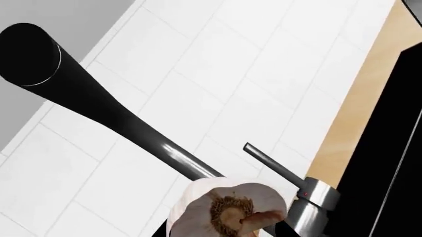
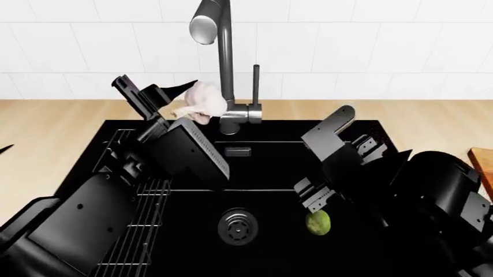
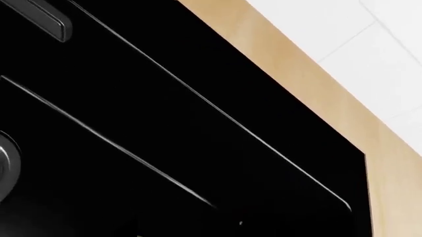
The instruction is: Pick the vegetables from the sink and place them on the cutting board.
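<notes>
Left end effector point(image 2: 179, 99) is raised above the rear edge of the sink point(image 2: 92, 150) and grips the garlic bulb point(image 2: 202, 99) close beside the faucet point(image 2: 224, 63). From the head camera the bulb is a pale lump; the left wrist camera shows its brown root end point(image 1: 228, 212) and the faucet lever point(image 1: 274, 165) behind it. Over the right part of the basin hangs the right end effector point(image 2: 312, 196), and I cannot tell how far it is open, as its fingers are dark against the dark sink. Its own camera shows the black basin wall and the wooden surface point(image 3: 310, 94). On the sink floor lies the yellow-green vegetable point(image 2: 318, 223), near the drain point(image 2: 237, 226). At the right edge, part of the cutting board point(image 2: 484, 161) is visible.
</notes>
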Controlling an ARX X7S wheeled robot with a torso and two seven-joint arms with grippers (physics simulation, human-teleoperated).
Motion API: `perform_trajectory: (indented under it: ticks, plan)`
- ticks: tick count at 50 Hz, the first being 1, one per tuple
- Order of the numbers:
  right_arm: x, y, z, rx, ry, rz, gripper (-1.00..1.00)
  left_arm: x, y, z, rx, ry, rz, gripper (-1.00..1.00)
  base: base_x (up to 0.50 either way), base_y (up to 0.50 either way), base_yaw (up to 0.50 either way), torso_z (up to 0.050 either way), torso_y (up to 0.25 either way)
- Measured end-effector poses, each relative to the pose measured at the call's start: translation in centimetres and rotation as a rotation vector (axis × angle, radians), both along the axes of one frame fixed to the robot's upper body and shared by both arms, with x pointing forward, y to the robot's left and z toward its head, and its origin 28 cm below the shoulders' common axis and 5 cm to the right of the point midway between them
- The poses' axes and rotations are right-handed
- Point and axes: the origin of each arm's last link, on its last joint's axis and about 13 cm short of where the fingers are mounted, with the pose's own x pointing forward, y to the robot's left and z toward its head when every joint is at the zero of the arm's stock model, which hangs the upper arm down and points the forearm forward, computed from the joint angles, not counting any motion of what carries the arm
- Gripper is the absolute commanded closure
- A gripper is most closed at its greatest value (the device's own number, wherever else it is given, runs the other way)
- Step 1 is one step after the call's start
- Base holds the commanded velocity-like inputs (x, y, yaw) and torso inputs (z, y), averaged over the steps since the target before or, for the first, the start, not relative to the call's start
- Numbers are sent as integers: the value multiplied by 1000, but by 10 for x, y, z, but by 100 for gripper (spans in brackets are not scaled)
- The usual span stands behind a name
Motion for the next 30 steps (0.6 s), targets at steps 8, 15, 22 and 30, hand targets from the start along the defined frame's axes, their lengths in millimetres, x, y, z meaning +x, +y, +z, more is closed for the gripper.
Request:
perform_trajectory:
  ticks: [8, 15, 22, 30]
  plan:
    - [2, 0, -8, 29, 31, -6, -100, 0, -1, -2, 2, 6, -1, 100, 0, 0, 0, 0, 0]
    - [4, -1, -16, 49, 58, -10, -100, 1, -2, -4, 2, 10, -1, 100, 0, 0, 0, 0, 0]
    - [5, -1, -24, 59, 90, -13, -100, 2, -2, -5, 1, 14, -1, 100, 0, 0, 0, 0, 0]
    - [6, 0, -34, 68, 124, -11, -100, 2, -3, -6, 0, 16, -1, 100, 0, 0, 0, 0, 0]
